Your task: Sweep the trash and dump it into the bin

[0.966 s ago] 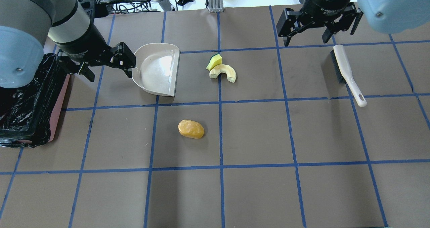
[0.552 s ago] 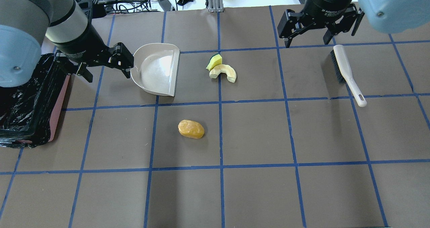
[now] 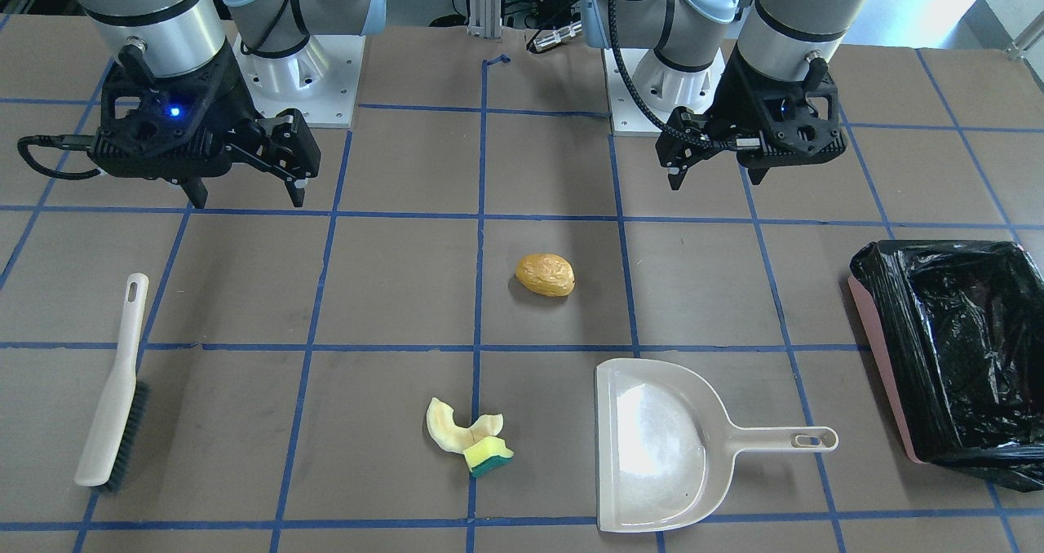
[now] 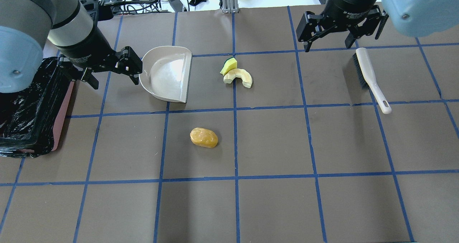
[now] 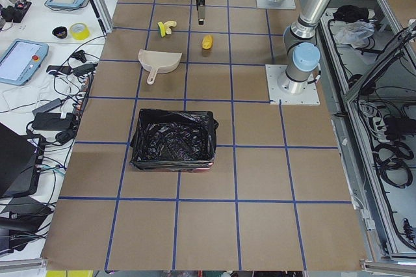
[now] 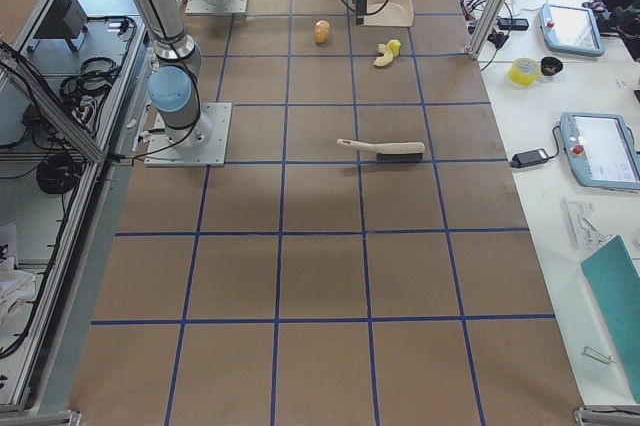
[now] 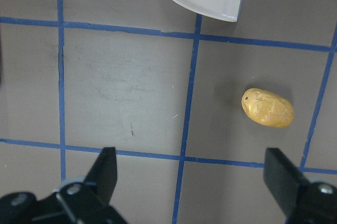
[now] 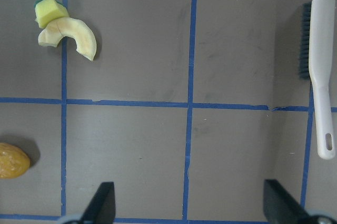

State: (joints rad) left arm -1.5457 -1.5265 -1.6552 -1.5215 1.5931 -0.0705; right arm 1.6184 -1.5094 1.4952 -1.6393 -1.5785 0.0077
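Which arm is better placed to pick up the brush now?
Right. The right gripper is open and the brush lies on its side of the table. The left gripper is far across, by the dustpan.

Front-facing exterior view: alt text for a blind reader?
Two open, empty tools hang over a brown gridded table: right tool view-left, left tool view-right. Below lie a beige brush, golden-brown potato-like lump, pale curved peel touching a yellow-green sponge block, beige plastic dustpan, and black-lined pink bin.
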